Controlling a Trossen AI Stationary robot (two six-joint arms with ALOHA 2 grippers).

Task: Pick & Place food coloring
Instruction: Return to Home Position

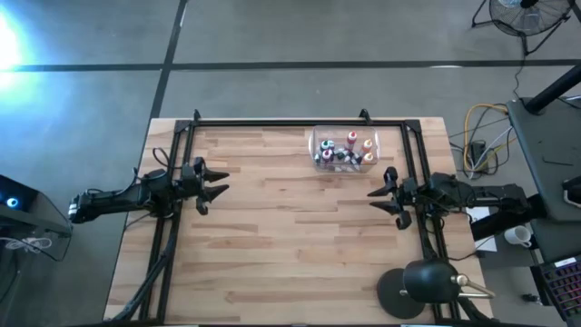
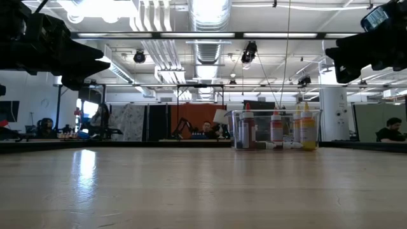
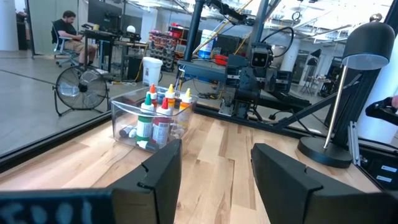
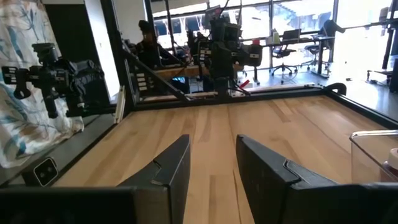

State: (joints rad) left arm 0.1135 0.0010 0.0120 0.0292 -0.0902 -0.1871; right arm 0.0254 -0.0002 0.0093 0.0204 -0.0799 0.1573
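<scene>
Several pointed-cap bottles [image 1: 348,150] sit in a clear box [image 1: 317,137], upper centre of the plank surface [image 1: 290,245]; left end effector [image 1: 218,184] and right end effector [image 1: 376,196] are part open, empty

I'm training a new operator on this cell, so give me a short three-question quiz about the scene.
1. True or false: every bottle in view is inside the bin.
2. Which gripper is the lamp nearer to? A) left gripper B) right gripper
3. Fill in: both grippers are ___ and hold nothing.
Key: 1 true; 2 B; 3 part open.
</scene>
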